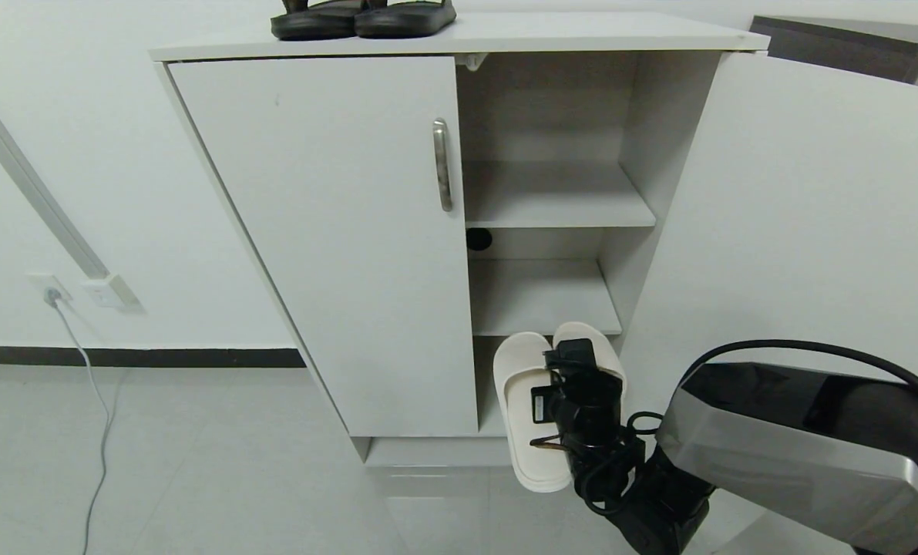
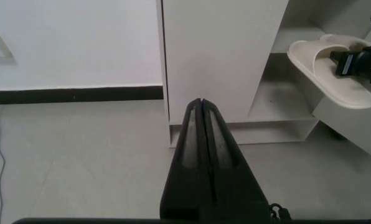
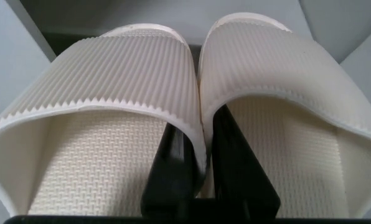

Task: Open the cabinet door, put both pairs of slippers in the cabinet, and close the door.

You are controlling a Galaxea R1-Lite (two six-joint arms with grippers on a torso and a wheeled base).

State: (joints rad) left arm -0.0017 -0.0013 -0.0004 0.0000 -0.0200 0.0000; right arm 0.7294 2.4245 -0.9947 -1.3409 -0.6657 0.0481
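A white cabinet [image 1: 312,231] stands against the wall; its right door [image 1: 805,223] is swung open and its left door is closed. My right gripper [image 1: 574,385] is shut on a pair of white slippers [image 1: 532,408], held side by side in front of the open lower compartment. In the right wrist view the fingers [image 3: 173,168] pinch the adjoining straps of both white slippers [image 3: 111,112]. A pair of black slippers [image 1: 362,19] rests on the cabinet top. My left gripper [image 2: 201,109] is shut and empty, low over the floor, pointing at the cabinet's base [image 2: 248,134].
Inside the open half are two bare shelves [image 1: 555,196] and a bottom compartment. A metal handle [image 1: 442,164] is on the closed left door. A wall socket with a grey cable [image 1: 81,362] lies left of the cabinet. Grey tiled floor spreads in front.
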